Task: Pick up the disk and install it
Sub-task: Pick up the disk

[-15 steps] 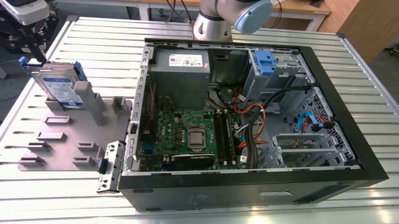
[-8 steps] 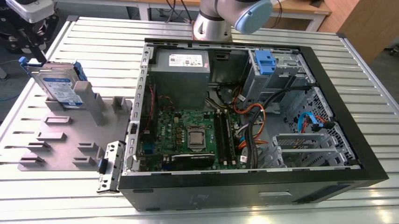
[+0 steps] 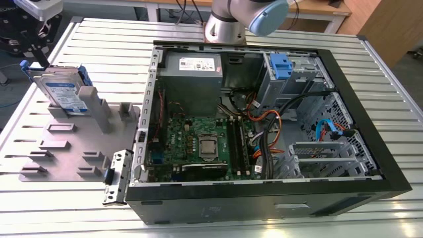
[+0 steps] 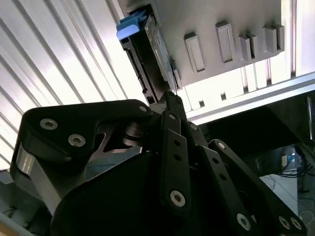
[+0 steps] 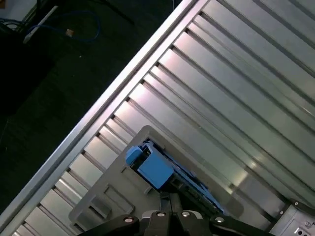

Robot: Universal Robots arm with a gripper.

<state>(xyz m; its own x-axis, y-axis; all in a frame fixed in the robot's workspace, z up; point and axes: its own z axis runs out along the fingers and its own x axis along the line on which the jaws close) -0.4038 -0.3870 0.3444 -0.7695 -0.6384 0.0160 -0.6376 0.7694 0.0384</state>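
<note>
Bare ribbed counter [image 3: 99, 39] lies open around a grey fixture plate [image 3: 86, 141] at the exterior view's left. On the plate, upright posts [image 3: 99, 106] stand just beside the disk [image 3: 63, 91], crowding one face. In the second wrist view the claw [image 4: 170, 97] is at the disk's end. The computer case [image 3: 264, 191] is walled all round and open on top. Inside, a power-supply box [image 3: 191, 72] fills one far corner, a blue latch [image 3: 281, 67] tops the other, and cables [image 3: 278, 121] cross the space below the latch. The arm's base [image 3: 228, 27] stands behind the case.
</note>
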